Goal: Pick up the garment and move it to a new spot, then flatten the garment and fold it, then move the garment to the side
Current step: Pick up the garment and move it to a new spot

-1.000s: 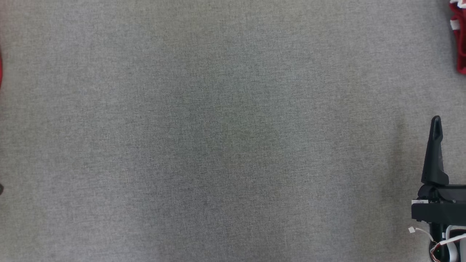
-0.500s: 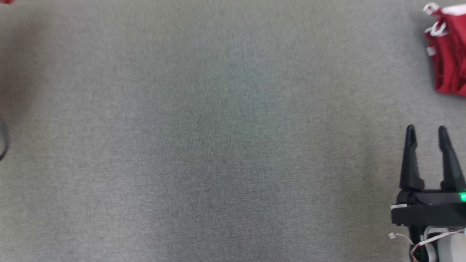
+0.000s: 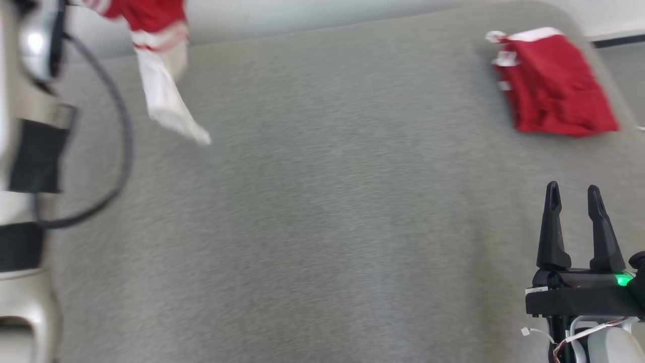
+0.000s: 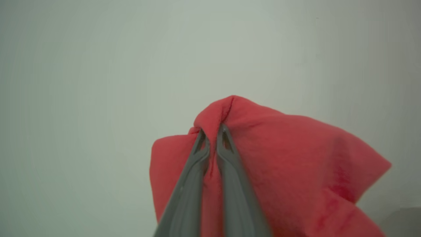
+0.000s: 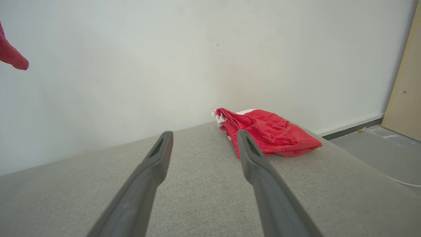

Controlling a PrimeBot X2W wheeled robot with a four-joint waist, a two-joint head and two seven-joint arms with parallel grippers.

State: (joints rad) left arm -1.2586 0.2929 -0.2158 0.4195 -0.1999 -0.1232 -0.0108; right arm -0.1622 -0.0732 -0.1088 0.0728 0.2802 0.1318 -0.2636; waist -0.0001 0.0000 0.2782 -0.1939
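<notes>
A red garment with white striped trim hangs in the air. My left gripper is shut on a bunched fold of its red fabric. In the head view the garment dangles at the top left over the grey cushioned surface, a white flap trailing down beside my pale left arm. My right gripper is at the lower right, open, with nothing between its fingers; it points along the surface in the right wrist view. A red tip of the held garment shows at the upper left there.
Another red garment with a white waistband lies folded at the surface's far right corner. A white wall runs behind the surface. Grey floor and a beige panel lie beyond the right edge.
The head camera has tilted up, bringing the far edge, the wall and the whole right-hand garment into view. My left arm now shows with the red garment hanging from it.
</notes>
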